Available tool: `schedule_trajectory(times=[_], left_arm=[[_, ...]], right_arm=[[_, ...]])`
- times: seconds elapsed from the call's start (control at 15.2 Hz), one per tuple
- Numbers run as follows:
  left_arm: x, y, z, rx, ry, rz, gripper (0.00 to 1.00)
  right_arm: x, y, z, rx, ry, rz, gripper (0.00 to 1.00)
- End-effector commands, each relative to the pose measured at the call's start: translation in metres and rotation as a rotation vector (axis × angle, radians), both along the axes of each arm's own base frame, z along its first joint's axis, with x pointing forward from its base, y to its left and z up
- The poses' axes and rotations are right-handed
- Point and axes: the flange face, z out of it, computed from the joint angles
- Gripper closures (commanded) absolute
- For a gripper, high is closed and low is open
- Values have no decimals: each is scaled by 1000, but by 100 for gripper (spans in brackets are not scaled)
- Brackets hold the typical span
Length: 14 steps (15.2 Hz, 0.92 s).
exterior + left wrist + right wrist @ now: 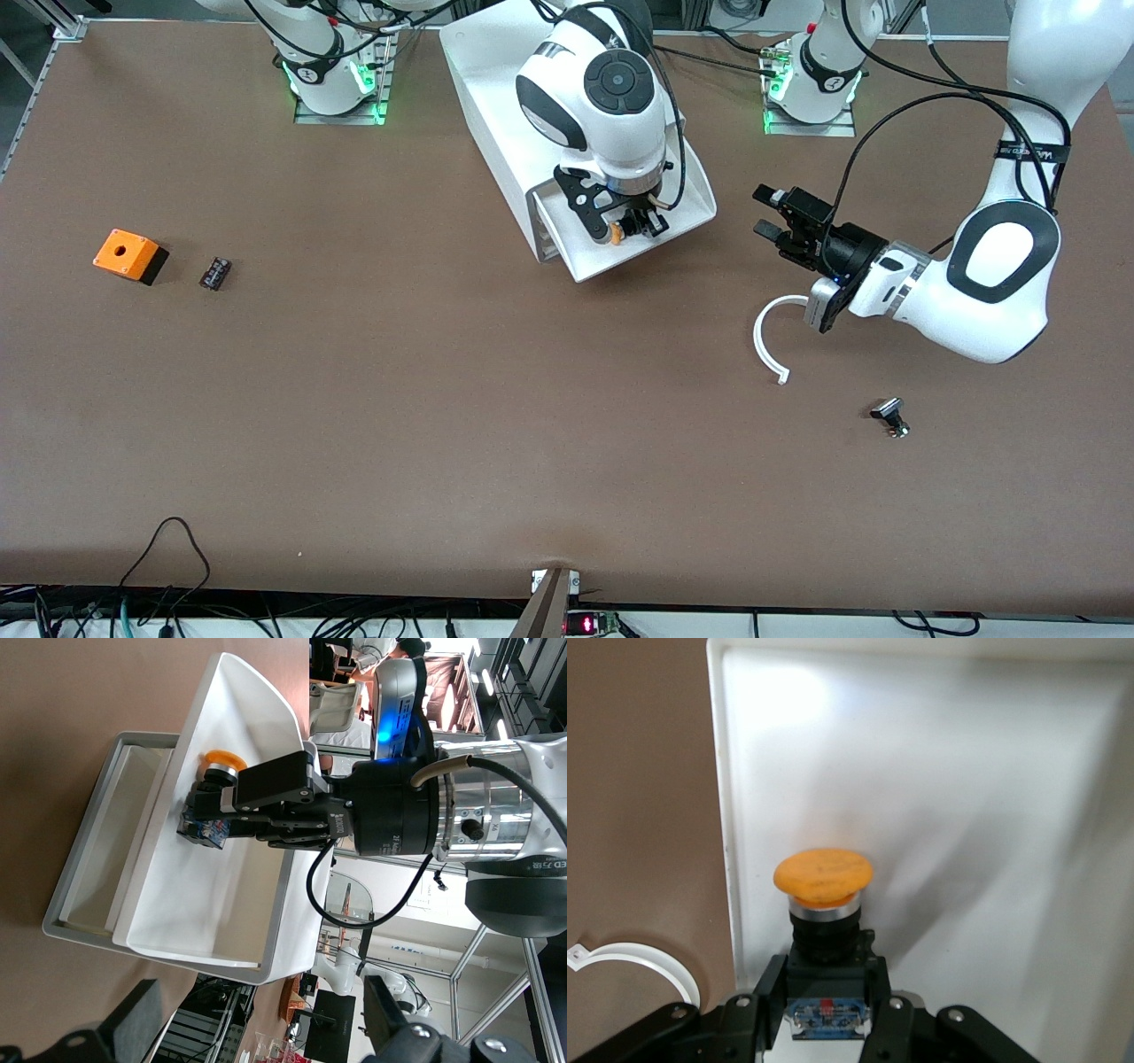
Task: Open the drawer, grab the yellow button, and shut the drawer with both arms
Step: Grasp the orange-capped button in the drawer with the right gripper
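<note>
1. nearest the front camera, toward the left arm's end of the tabletop, lie a small black and silver part and, a little farther in, a curved white strip. neither belongs to the job.

2. over the bare tabletop, just above that strip, hangs the left gripper, its jaws wide apart and holding nothing. this arm waits, pointed toward the drawer.

3. toward the right arm's end sit an orange cube with a hole and a small black block, both well apart from the action.

4. farther in, near the middle of the tabletop's robot edge, the drawer is pulled out of the white cabinet. so the opening looks done, and the step in hand is taking the button.

5. the right gripper is down inside the drawer, close to its front wall, with its jaws closed on the button. the fingers clamp the body, not the cap.

6. the button has a rounded orange-yellow cap, a silver ring beneath it, a black barrel, and a blue part at the base between the jaws. it lies near the drawer's side wall.

7. next, by my reading, the right arm must lift the button clear over the drawer's rim without scraping the wall. then the drawer needs pushing shut, likely work for the waiting left arm.
</note>
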Motion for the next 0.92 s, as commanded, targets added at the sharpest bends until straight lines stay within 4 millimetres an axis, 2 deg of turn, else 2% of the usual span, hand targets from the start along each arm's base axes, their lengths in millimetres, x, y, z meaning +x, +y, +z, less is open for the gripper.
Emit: schedule_trajectory(times=[0.0,0.07,0.2,0.4,0.59,0.66,0.86], left_arm=[[4,-1,4,15,-4,-28,0],[4,-2,4,17,-4,-28,0],[6,-3,7,17,-12,-29,0],[6,-6,9,23,-16,-40,0],[0,-15,15,126,6,-78,0],[1,-20,25,147,13,-73,0],[9,-31,59,253,74,-40,0]], right_arm=[[3,-4,17,-12,-10,5,100],[6,-8,24,-9,-13,-2,100],[22,-26,52,18,-36,-12,100],[41,-54,71,17,-49,87,100],[65,-87,92,25,-75,199,100],[76,-104,101,27,-84,236,100],[109,-154,104,29,-68,362,100]])
